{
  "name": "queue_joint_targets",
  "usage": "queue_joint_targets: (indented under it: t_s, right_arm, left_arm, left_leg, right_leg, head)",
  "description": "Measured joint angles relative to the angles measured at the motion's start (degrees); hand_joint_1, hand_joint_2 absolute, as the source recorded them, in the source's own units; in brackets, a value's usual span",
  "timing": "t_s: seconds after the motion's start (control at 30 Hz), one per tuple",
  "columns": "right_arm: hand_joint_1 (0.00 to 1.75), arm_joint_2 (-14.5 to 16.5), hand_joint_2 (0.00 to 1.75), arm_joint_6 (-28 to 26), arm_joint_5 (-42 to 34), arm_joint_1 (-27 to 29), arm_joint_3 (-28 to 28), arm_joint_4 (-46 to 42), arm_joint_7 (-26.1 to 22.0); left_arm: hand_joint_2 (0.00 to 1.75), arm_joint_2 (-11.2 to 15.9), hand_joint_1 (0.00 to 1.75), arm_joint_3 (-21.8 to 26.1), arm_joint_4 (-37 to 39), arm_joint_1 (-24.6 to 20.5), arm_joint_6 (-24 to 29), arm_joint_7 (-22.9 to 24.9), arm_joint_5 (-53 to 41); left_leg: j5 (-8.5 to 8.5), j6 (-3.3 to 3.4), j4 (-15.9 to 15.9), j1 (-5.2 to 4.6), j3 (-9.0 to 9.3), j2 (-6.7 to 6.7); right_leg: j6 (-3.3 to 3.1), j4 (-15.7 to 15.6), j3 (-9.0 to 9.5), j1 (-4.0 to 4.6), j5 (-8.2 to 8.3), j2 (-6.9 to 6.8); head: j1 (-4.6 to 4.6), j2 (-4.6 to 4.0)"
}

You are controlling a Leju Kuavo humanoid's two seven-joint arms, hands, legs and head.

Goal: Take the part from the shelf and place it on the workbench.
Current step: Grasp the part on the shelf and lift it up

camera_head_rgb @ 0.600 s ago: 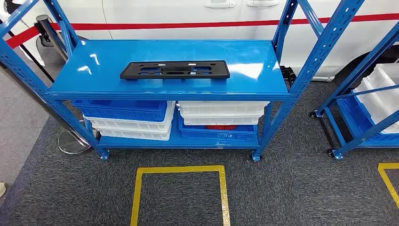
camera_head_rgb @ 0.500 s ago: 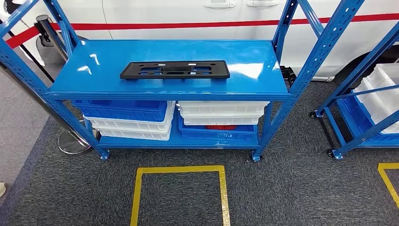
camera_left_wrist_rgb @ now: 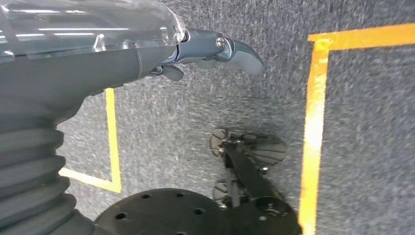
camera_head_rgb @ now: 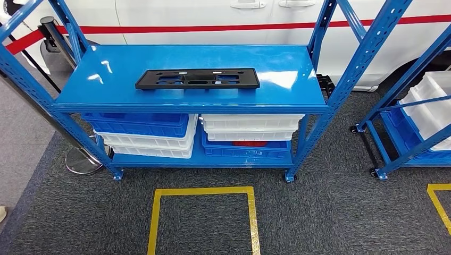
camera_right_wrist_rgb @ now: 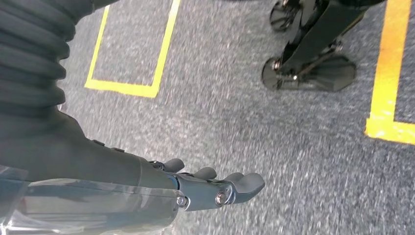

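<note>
Hands hanging empty; part unmoved on shelf.

A blue metal shelf stands on grey carpet. A flat black part lies on its top board; stacked blue and white bins fill the lower board.

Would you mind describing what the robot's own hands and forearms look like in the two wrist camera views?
Each arm ends in a dark grey ribbed bellows cover, then a smooth dark grey wrist shell under a clear glossy plastic guard. The left hand and right hand are blue-grey, with rounded fingertips and small silver screws at the thumb pivot. No cables or markings are visible.
</note>
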Motion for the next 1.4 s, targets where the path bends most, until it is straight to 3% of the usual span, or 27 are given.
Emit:
queue_joint_targets:
  t_s: [0.1,0.13,0.23,0.37,0.4,0.5,0.53,0.63,0.87,1.0,1.07,1.13,1.17,1.2,1.23,1.3,1.37,1.4]
  right_arm:
    - [0.00,0.32,0.44,0.36,5.27,-0.95,-3.50,0.78,-0.14]
    - [0.00,0.45,0.44,0.53,6.93,-1.25,-4.67,1.03,-0.33]
    - [0.00,0.91,1.75,0.95,11.61,-2.26,-8.05,1.71,-1.42]
    - [0.00,1.98,0.00,2.15,17.74,-4.22,-12.88,2.60,-4.45]
    - [0.00,2.34,0.00,2.57,19.05,-4.82,-13.97,2.80,-5.39]
    - [0.00,3.60,1.31,4.22,22.84,-7.02,-16.96,3.38,-8.88]
    - [0.00,4.07,1.31,4.91,23.97,-7.85,-17.77,3.55,-10.26]
    - [0.00,5.64,0.00,7.33,26.01,-10.26,-19.01,3.70,-14.61]
    - [0.00,8.19,0.00,13.09,21.54,-12.92,-15.68,-0.96,-22.24]
    - [0.00,8.51,0.00,14.73,16.89,-13.13,-12.31,-6.79,-24.34]
    - [0.00,8.48,0.00,15.22,14.84,-13.20,-10.77,-10.00,-25.18]
    - [0.00,8.39,0.00,15.67,12.91,-13.14,-9.09,-13.37,-25.96]
    - [0.00,8.34,0.00,15.90,11.95,-13.07,-8.17,-15.14,-26.33]
    - [0.00,8.28,0.00,16.11,11.05,-13.03,-7.25,-16.87,-26.69]
    - [0.00,8.21,0.00,16.28,10.21,-13.02,-6.36,-18.60,-27.02]
    - [0.00,7.98,0.00,16.41,8.63,-13.21,-4.49,-22.06,-27.71]
    - [0.00,7.76,0.00,16.50,7.23,-13.49,-2.77,-25.18,-28.31]
    - [0.00,7.67,0.00,16.60,6.52,-13.50,-1.98,-26.80,-28.59]
  left_arm:
    - [0.44,0.04,0.00,0.37,0.88,-0.76,0.70,-1.25,1.16]
    - [0.00,0.07,0.00,0.49,1.16,-1.01,0.92,-1.66,1.53]
    - [0.00,0.12,0.00,0.92,2.01,-1.69,1.46,-2.96,2.57]
    - [0.00,0.13,0.00,1.45,3.14,-2.66,1.87,-4.98,3.89]
    - [0.00,0.13,0.00,1.55,3.41,-2.90,1.88,-5.46,4.16]
    - [0.00,0.13,0.00,1.79,4.15,-3.60,1.89,-6.87,4.87]
    - [0.00,0.13,0.00,1.86,4.37,-3.81,1.89,-7.31,5.07]
    - [0.00,0.12,0.00,2.16,5.03,-4.45,1.89,-8.46,5.61]
    - [0.00,0.13,0.00,2.88,6.07,-5.25,1.86,-10.03,6.24]
    - [0.00,0.11,0.00,3.10,6.37,-5.43,1.87,-10.32,6.47]
    - [0.00,0.09,0.00,3.15,6.47,-5.47,1.87,-10.41,6.63]
    - [0.00,0.09,0.00,3.24,6.64,-5.49,1.87,-10.48,6.75]
    - [0.00,0.09,0.00,3.32,6.75,-5.49,1.87,-10.51,6.80]
    - [0.00,0.07,0.00,3.41,6.86,-5.49,1.87,-10.54,6.84]
    - [0.00,0.05,0.00,3.50,6.94,-5.50,1.87,-10.56,6.86]
    - [0.00,-0.05,0.00,3.63,7.04,-5.55,1.87,-10.62,6.90]
    - [0.00,-0.15,0.00,3.73,7.17,-5.78,1.94,-10.70,6.94]
    - [0.00,-0.18,0.00,3.81,7.26,-5.88,1.97,-10.72,6.96]
  left_leg:
    - [0.00,0.00,0.00,0.00,-0.01,0.00]
    - [0.00,0.00,0.00,0.00,-0.01,0.00]
    - [0.00,0.00,0.00,0.00,-0.01,0.00]
    - [0.00,0.00,-0.01,0.00,-0.02,0.00]
    - [0.00,0.00,-0.01,0.00,-0.02,0.00]
    - [0.01,0.00,0.00,0.00,-0.01,0.00]
    - [0.02,0.00,0.03,-0.05,-0.01,0.00]
    - [0.04,0.01,0.14,-0.23,-0.01,0.00]
    - [-0.06,0.45,0.55,-0.48,-0.19,-0.03]
    - [0.64,1.52,-0.42,-0.11,0.21,0.09]
    - [1.02,1.94,-0.94,0.10,0.45,0.27]
    - [1.01,2.07,-0.94,-0.03,0.44,0.33]
    - [0.96,2.09,-0.91,-0.12,0.49,0.30]
    - [0.87,2.08,-0.86,-0.18,0.57,0.22]
    - [0.73,2.02,-0.78,-0.22,0.71,0.11]
    - [0.27,1.72,-0.57,-0.27,0.95,-0.09]
    - [-0.07,1.18,-0.30,-0.25,0.81,-0.26]
    - [-0.11,0.85,-0.30,-0.19,0.67,-0.33]
  right_leg:
    - [0.01,0.00,0.00,0.00,-0.01,0.01]
    - [0.01,0.00,0.00,0.00,-0.01,0.01]
    - [0.01,0.00,0.00,0.00,-0.01,0.01]
    - [0.01,0.00,0.01,0.00,0.00,0.01]
    - [0.01,0.00,0.01,0.00,0.00,0.01]
    - [0.01,0.00,0.02,0.00,0.00,0.01]
    - [0.02,-0.01,0.02,-0.01,0.02,0.01]
    - [0.08,-0.06,0.03,-0.09,0.08,0.00]
    - [0.49,-0.15,0.04,-0.50,0.18,-0.02]
    - [1.24,0.38,-0.21,-0.39,-0.32,-0.11]
    - [1.28,5.42,-2.67,-0.30,-3.12,-0.26]
    - [1.32,12.98,-6.65,-0.22,-6.00,-0.28]
    - [1.31,15.23,-7.98,-0.20,-6.21,-0.29]
    - [1.22,15.29,-8.32,-0.18,-5.22,-0.28]
    - [1.03,13.01,-7.51,-0.14,-3.19,-0.27]
    - [0.38,5.30,-4.17,0.09,0.91,-0.06]
    - [-0.14,0.61,-2.19,0.50,2.24,0.22]
    - [-0.32,0.29,-2.08,0.68,1.95,0.30]
  head:
    - [0.00,0.00]
    - [0.01,0.00]
    - [0.01,0.00]
    - [0.01,0.00]
    - [0.00,0.00]
    - [0.01,0.00]
    - [0.01,0.00]
    - [0.00,0.00]
    - [-0.01,0.00]
    - [0.07,0.00]
    - [0.16,0.00]
    - [0.22,0.00]
    - [0.22,0.00]
    - [0.22,0.00]
    - [0.22,0.00]
    - [0.21,-0.01]
    - [0.18,-0.01]
    - [0.16,-0.01]
